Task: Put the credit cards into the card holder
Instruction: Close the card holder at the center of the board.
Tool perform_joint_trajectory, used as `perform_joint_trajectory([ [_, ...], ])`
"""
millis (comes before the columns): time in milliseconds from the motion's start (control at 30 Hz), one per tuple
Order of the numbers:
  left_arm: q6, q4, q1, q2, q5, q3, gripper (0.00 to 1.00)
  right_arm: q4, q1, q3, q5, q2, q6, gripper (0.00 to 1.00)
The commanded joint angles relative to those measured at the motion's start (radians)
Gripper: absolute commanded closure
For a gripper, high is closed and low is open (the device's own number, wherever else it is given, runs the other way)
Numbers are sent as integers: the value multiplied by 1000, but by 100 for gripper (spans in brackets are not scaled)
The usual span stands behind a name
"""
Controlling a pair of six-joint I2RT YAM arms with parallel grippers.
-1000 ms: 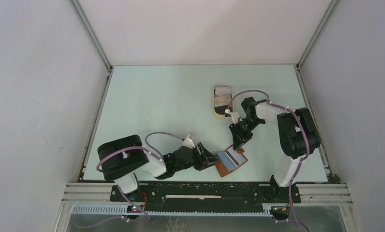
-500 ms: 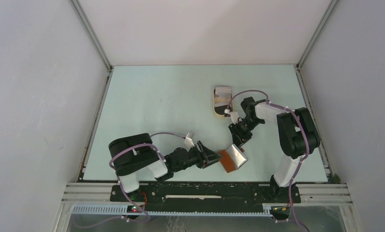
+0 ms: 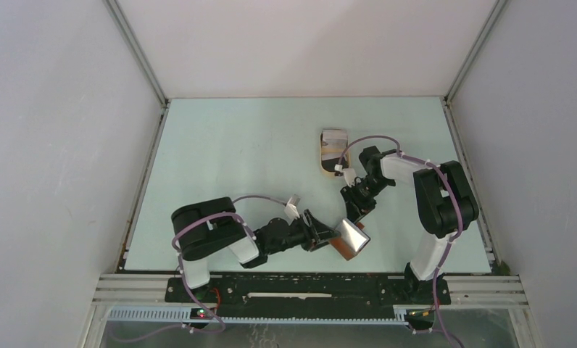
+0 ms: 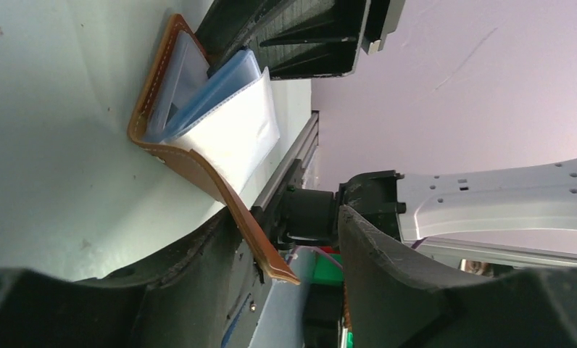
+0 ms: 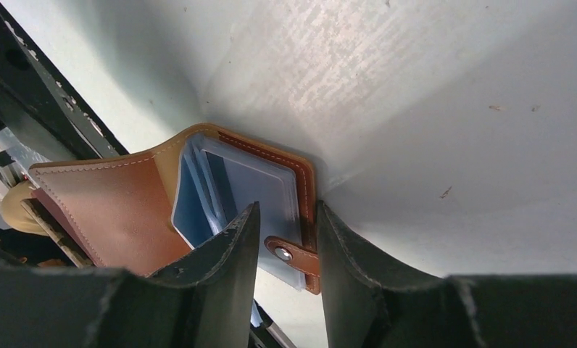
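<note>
Leather card holder [image 3: 351, 238] is being propped open at the near edge of the bench [image 3: 227, 167]. Its flap [image 4: 227, 196] is being straddled by the left end effector [image 4: 293, 232], jaws wide. The snap tab [image 5: 289, 255] is being straddled by the right end effector [image 5: 287, 214], grip unclear. Next: credit cards [image 3: 334, 138] need fetching from the tray [image 3: 322, 163].

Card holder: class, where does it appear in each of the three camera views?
Top external: card holder lower centre.
Left wrist: card holder upper left, standing open.
Right wrist: card holder lower left, open.
Shared landmark: the pale green table.
</note>
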State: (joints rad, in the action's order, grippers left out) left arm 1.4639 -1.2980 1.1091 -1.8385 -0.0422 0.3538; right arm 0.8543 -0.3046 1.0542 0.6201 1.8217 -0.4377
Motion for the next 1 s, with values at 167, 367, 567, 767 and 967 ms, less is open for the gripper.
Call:
perform_joint_trajectory([
  [167, -160, 315, -14, 113, 4, 131, 41, 18, -10, 17, 39, -7, 3, 53],
  [367, -253, 572, -32, 160, 26, 202, 46, 29, -2, 17, 79, -44, -2, 48],
  [567, -344, 806, -54, 182, 18, 273, 75, 30, 8, 17, 95, -68, -8, 44],
  [767, -389, 868, -85, 177, -44, 297, 97, 35, 13, 18, 109, -90, -36, 41],
  [967, -518, 1115, -133, 255, -93, 334, 100, 34, 12, 17, 97, -129, -92, 35],
])
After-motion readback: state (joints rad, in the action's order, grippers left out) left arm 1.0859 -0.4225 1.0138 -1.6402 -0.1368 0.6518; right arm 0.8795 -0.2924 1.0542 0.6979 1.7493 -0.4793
